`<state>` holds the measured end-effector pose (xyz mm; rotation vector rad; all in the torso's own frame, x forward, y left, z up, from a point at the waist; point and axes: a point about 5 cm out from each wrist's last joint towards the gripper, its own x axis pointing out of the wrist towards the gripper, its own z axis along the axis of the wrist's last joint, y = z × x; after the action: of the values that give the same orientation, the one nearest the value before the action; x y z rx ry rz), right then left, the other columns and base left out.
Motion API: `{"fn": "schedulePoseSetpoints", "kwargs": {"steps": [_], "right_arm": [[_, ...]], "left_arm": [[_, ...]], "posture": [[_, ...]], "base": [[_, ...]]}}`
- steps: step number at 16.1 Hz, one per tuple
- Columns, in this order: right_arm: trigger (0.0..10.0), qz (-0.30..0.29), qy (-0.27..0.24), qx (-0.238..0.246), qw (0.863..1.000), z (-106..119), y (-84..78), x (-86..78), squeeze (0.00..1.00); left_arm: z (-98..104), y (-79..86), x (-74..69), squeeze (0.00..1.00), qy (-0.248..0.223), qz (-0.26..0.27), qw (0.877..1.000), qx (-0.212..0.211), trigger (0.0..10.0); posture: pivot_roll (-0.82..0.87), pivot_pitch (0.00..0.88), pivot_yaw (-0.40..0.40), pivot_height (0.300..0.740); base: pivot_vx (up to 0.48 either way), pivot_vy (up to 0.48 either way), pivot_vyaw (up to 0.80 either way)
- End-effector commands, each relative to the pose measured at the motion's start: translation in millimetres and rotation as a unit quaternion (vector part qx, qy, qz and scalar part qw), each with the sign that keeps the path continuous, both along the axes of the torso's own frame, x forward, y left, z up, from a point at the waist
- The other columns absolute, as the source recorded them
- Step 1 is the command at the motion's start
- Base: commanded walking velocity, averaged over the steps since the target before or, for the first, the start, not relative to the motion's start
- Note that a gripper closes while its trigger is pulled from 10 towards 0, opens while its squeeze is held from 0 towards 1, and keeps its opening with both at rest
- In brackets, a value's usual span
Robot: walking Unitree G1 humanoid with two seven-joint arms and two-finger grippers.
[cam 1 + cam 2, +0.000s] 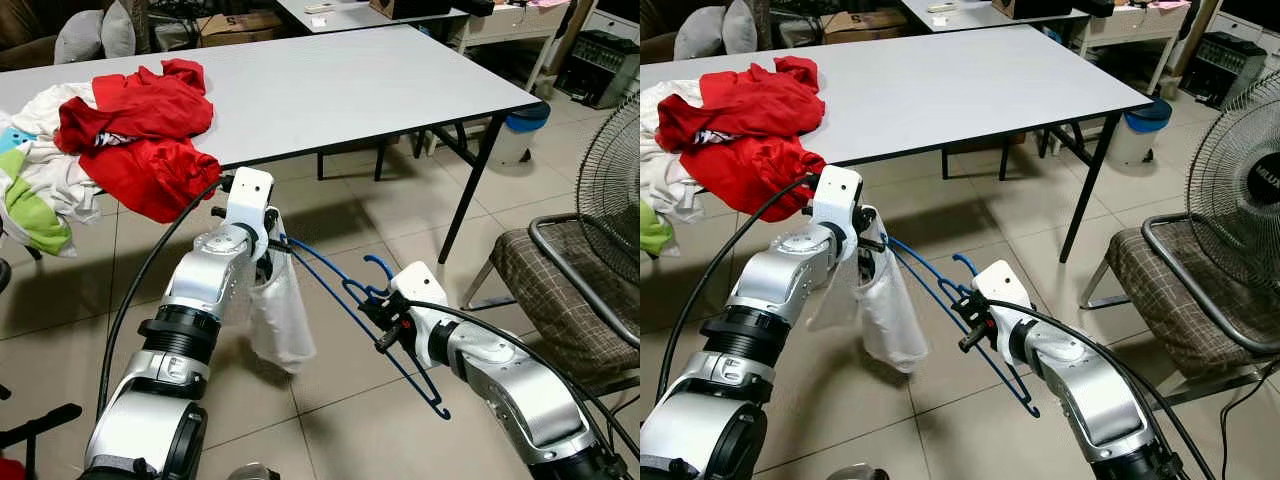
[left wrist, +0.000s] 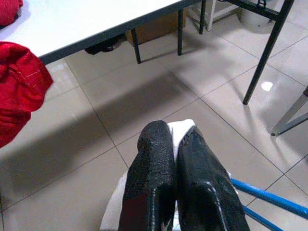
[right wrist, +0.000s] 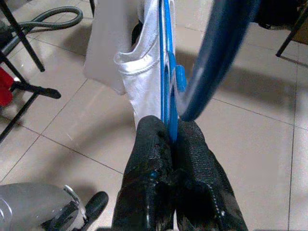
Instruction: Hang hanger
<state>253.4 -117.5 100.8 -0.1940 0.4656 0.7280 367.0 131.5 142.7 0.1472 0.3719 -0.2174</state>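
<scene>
Here, over a floor [image 1: 350, 400] of pale glossy tiles, two silver arms hold a blue hanger [image 1: 335, 290] in the air between them. The right gripper [image 1: 385, 318] has its black fingers [image 3: 192, 144] pressed together on the blue wire near the hook, which curls up just beside the wrist. The hanger's long axis slants across the scene, from its lower tip near the right forearm up and away to the left gripper [image 1: 268, 262]. That gripper's fingers [image 2: 154, 159] pinch a white garment [image 1: 278, 320], which hangs limp off the hanger's far end; how the cloth sits on the wire is hidden behind the wrist. At right stand a chair [image 1: 560, 290] with a checked cushion and a fan [image 1: 615, 170], both cut off by the frame. Beyond the arms a white table [image 1: 330, 85] on black legs carries a heap of red clothes [image 1: 140, 130] spilling over its near edge. Behind it, a bin [image 1: 522, 128] and further furniture are hard to make out.
</scene>
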Motion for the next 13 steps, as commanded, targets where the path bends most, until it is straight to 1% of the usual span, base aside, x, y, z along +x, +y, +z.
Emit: {"fn": "schedulePoseSetpoints", "kwargs": {"steps": [1, 6, 11, 13], "right_arm": [[10.0, 0.012, -0.013, 0.005, 1.0, 8.2, 2.4, -0.8, 0.0], [10.0, 0.002, -0.024, 0.003, 1.0, 15.7, -2.2, -2.5, 0.0], [10.0, 0.001, -0.017, -0.001, 1.0, 10.4, -2.7, 0.9, 0.0], [10.0, 0.005, -0.014, -0.001, 1.0, 9.9, -1.9, 0.8, 0.0]], "left_arm": [[11.5, 1.7, 4.2, 0.0, -0.02, 0.003, 1.0, 0.007, 10.0], [9.5, 5.4, 5.2, 0.0, -0.019, 0.013, 1.0, 0.02, 10.0], [14.4, -1.9, 4.3, 0.0, -0.026, -0.008, 1.0, 0.011, 10.0], [15.0, -1.9, 4.4, 0.0, -0.027, -0.007, 1.0, 0.011, 10.0]], "posture": [[-0.04, 0.0, 0.052, 0.74], [-0.04, 0.0, 0.052, 0.74], [-0.04, 0.0, 0.058, 0.74], [-0.04, 0.0, 0.056, 0.74]], "base": [[0.0, 0.0, 0.0], [0.0, 0.0, 0.0], [0.0, 0.0, 0.0], [0.0, 0.0, 0.0]]}}
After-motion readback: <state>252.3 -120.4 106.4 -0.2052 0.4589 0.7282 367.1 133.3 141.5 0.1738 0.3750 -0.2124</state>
